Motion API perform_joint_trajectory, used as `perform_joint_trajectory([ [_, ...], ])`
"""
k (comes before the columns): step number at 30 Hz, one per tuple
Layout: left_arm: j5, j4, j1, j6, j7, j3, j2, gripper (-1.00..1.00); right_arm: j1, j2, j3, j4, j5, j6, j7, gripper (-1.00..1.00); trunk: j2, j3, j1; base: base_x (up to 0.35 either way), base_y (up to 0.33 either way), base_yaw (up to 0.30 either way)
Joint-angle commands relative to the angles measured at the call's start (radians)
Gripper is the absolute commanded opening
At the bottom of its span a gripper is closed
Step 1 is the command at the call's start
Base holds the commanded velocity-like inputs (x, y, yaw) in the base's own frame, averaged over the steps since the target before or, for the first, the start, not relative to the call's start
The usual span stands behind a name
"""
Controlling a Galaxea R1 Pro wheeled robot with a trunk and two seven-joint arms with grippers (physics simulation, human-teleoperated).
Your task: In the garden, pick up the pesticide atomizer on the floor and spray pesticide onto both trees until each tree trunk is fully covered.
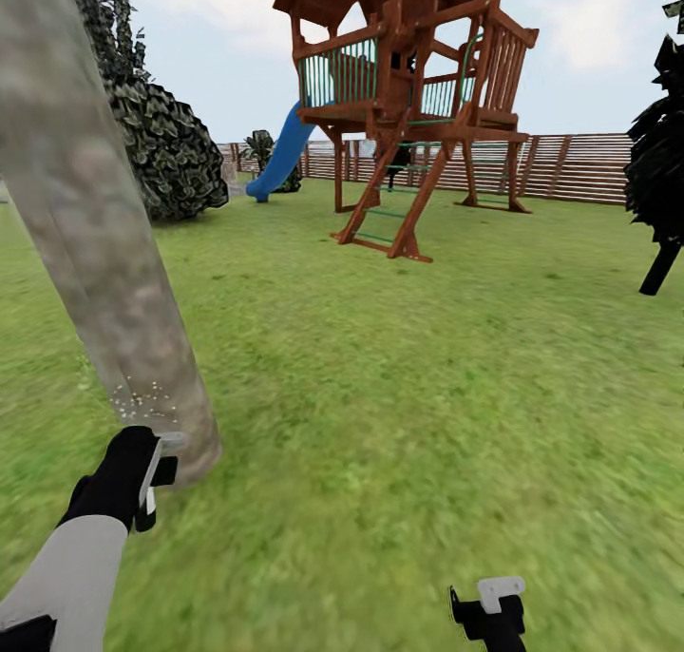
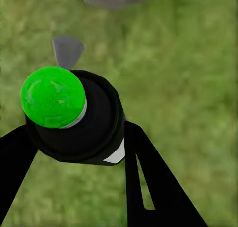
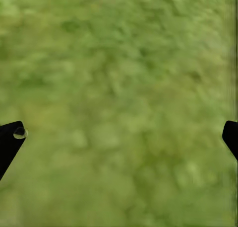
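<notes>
Left gripper: my black left gripper [image 1: 152,486] is clamped on the black pesticide atomizer [image 2: 79,117]; in the left wrist view my fingers [image 2: 153,182] flank its round body and bright green cap, with the grey trigger piece sticking out beyond.

Right gripper: my right gripper [image 1: 489,609] hangs low over the lawn with its black fingertips [image 3: 10,140] spread wide and nothing between them, just blurred grass below.

Tree trunk: the thick, mottled grey-brown tree trunk [image 1: 95,243] rises right ahead of my left gripper, leaning in the head view; a scatter of pale specks [image 1: 142,400] sits on its lowest part, just above the atomizer, which I take for spray landing.

Surroundings: green grass floor [image 1: 399,376], a brown wooden play tower with a blue slide [image 1: 408,91], and a slatted brown fence [image 1: 579,167] behind.

Progress: pickup is done. I judge this trunk only begun, speckled near the base and bare higher up. A second tree still has to be sprayed.
</notes>
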Motion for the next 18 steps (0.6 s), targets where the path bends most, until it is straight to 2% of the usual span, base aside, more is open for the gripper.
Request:
perform_joint_trajectory([
  [1,0.002,-0.001,-0.001,0.004,0.002,0.002,0.0,-1.0,-0.001,0.0,-0.005,0.002,0.011,-0.003,-0.006,1.0,0.0,-0.001,0.0,0.088,-0.272,0.0],
  [3,0.001,-0.007,-0.001,0.004,0.002,0.008,0.015,-1.0,-0.001,0.0,-0.005,0.002,0.011,-0.003,-0.006,1.0,0.0,-0.001,0.0,0.105,-0.272,0.0],
  [5,0.001,-0.01,-0.001,0.005,0.002,0.009,0.051,-1.0,-0.001,0.0,-0.005,0.002,0.011,-0.003,-0.006,1.0,0.0,-0.001,0.0,0.12,-0.272,0.0],
  [7,0.002,-0.006,-0.001,0.005,0.0,0.008,0.068,-1.0,-0.001,0.0,-0.005,0.002,0.011,-0.003,-0.006,1.0,0.0,-0.001,0.0,0.124,-0.272,0.0],
  [10,0.007,-0.001,0.0,0.004,0.002,0.004,0.043,-1.0,-0.001,0.0,-0.005,0.001,0.009,-0.003,-0.006,1.0,0.0,-0.001,0.0,0.125,-0.272,0.234],
  [12,0.007,-0.003,0.0,0.003,0.002,0.005,0.036,-1.0,-0.001,0.0,-0.005,0.001,0.009,-0.003,-0.006,1.0,0.0,-0.001,0.0,0.125,-0.272,0.275],
  [18,0.004,-0.014,0.0,0.003,0.003,0.012,0.052,-1.0,-0.001,0.0,-0.005,0.002,0.011,-0.003,-0.006,1.0,0.0,-0.001,0.0,0.125,-0.272,0.278],
])
